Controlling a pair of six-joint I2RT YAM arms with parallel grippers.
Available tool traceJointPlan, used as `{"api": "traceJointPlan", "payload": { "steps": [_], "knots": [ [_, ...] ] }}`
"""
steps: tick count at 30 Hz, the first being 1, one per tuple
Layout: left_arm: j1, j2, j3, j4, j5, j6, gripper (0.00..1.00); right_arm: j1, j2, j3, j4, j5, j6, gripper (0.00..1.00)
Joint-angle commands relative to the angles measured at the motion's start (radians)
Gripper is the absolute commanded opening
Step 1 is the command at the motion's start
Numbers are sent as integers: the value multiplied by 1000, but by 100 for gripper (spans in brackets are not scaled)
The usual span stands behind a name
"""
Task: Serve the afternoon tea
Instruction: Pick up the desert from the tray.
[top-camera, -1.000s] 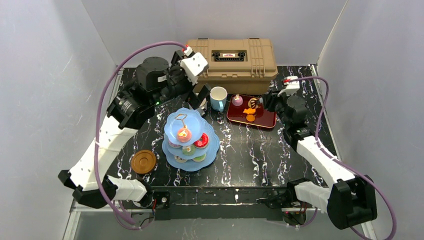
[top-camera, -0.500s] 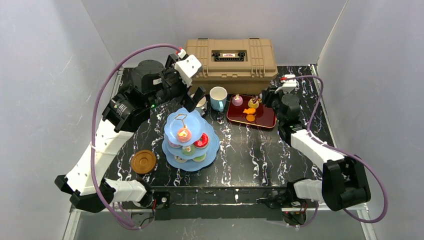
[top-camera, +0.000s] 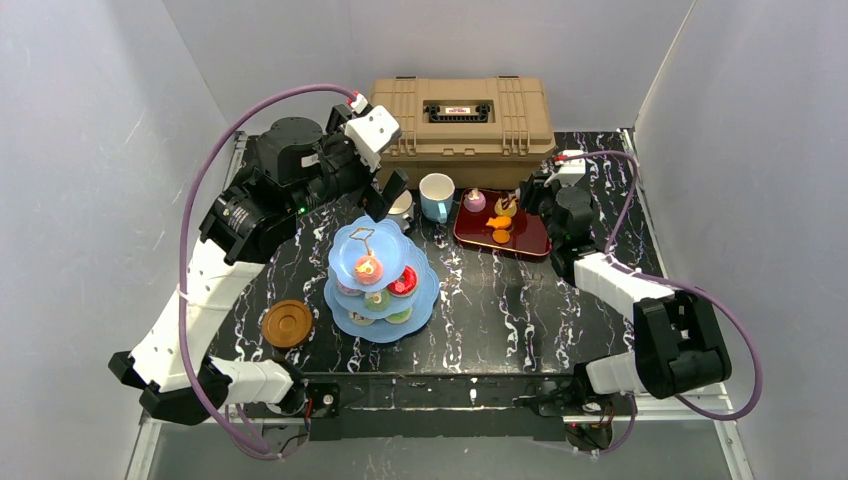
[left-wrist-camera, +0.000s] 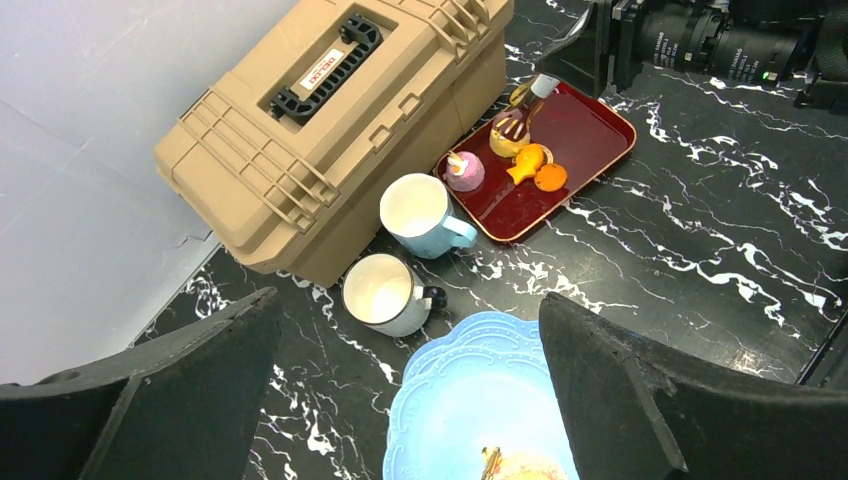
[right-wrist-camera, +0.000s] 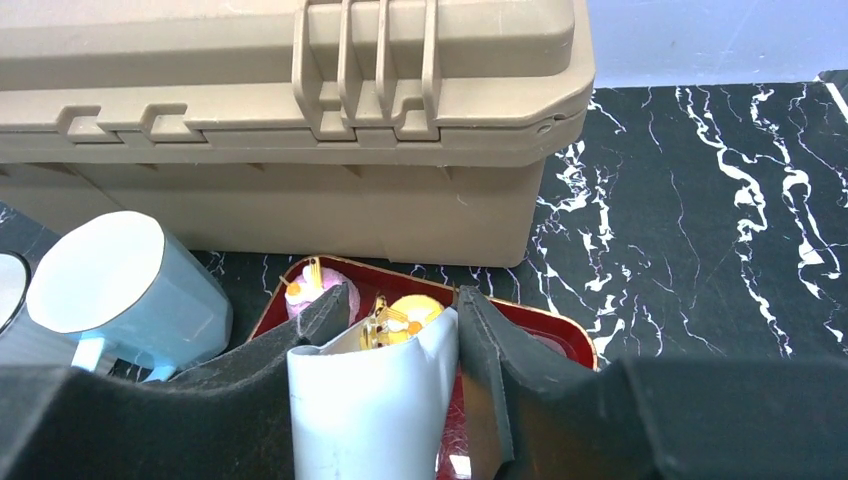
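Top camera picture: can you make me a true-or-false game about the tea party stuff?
1. The tan toolbox is shut. True.
2. The light-blue mug sits on the brown saucer. False: it stands on the table beside the white mug, and the saucer is bare.
3. The left end effector is open and empty. True.
4. The cake stand has an empty top tier. False: a small cake sits there.
5. The tray is green. False: it is dark red.
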Motion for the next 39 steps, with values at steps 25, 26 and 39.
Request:
{"api": "traceJointPlan", "payload": {
  "steps": [25, 26, 39],
  "knots": [
    [13, -21, -2, 13, 0, -10, 98, 0, 13, 9, 148, -8, 46, 55],
    [13, -22, -3, 15, -1, -10, 98, 0, 21, 9, 153, -8, 47, 55],
    [13, -31, -17, 16, 2, -10, 98, 1, 101, 67, 220, -14, 17, 50]
  ]
}}
